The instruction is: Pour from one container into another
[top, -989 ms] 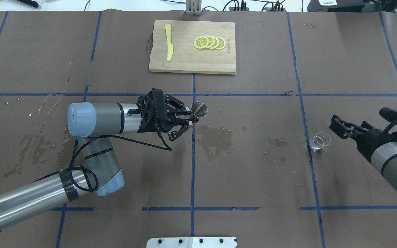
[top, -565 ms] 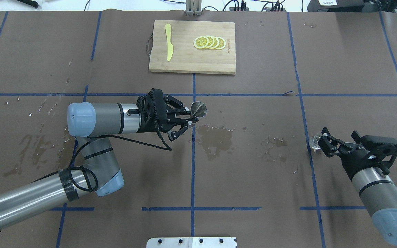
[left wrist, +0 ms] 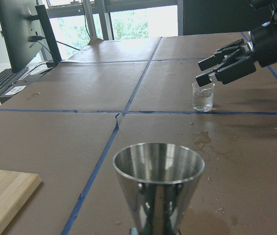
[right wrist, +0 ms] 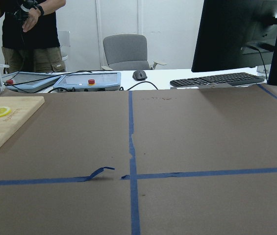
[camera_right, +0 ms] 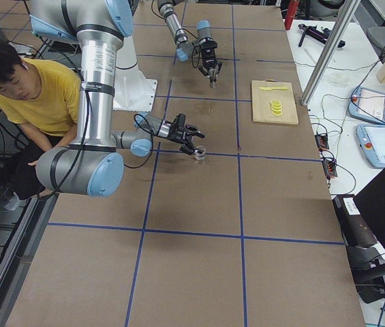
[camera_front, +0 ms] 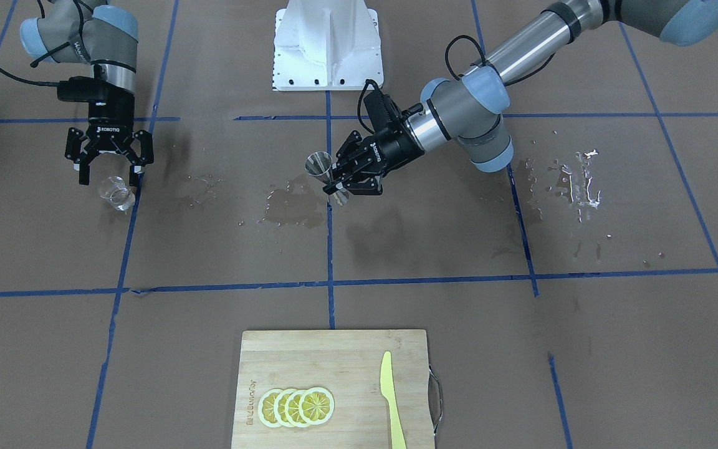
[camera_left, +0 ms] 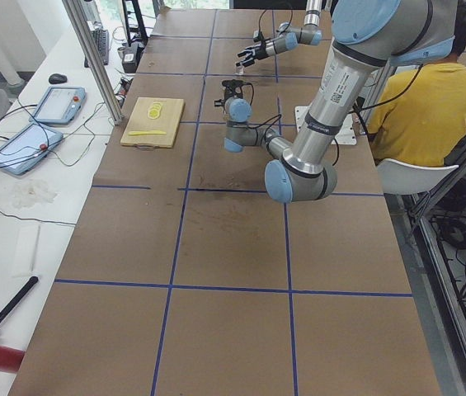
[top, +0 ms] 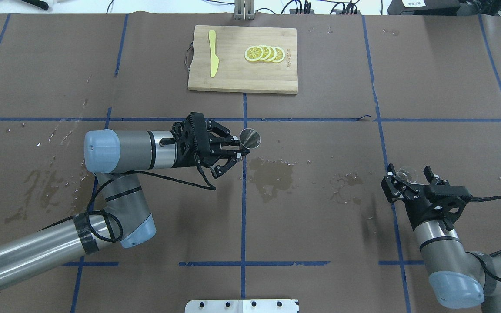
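Observation:
The steel jigger (top: 250,138) is held upright off the table, my left gripper (top: 238,150) shut on its narrow waist. It fills the bottom of the left wrist view as a jigger (left wrist: 159,181) with its open cone facing up. The clear beaker (top: 405,174) stands on the brown paper at the right. My right gripper (top: 408,177) is open, its fingers spread to either side of the beaker from above. In the left wrist view the right gripper's fingertips (left wrist: 205,78) hover just over the beaker (left wrist: 203,96) rim. The front view shows the open right gripper (camera_front: 110,173) over the beaker (camera_front: 116,193).
A wooden cutting board (top: 233,76) at the far middle carries lemon slices (top: 264,54) and a yellow knife (top: 212,52). Wet patches (top: 272,174) darken the paper between the arms. A seated person (camera_right: 39,95) is behind the robot's base.
My right arm swung round toward the robot's side and brought its open gripper from right of the beaker to over it. The left arm and jigger stayed put.

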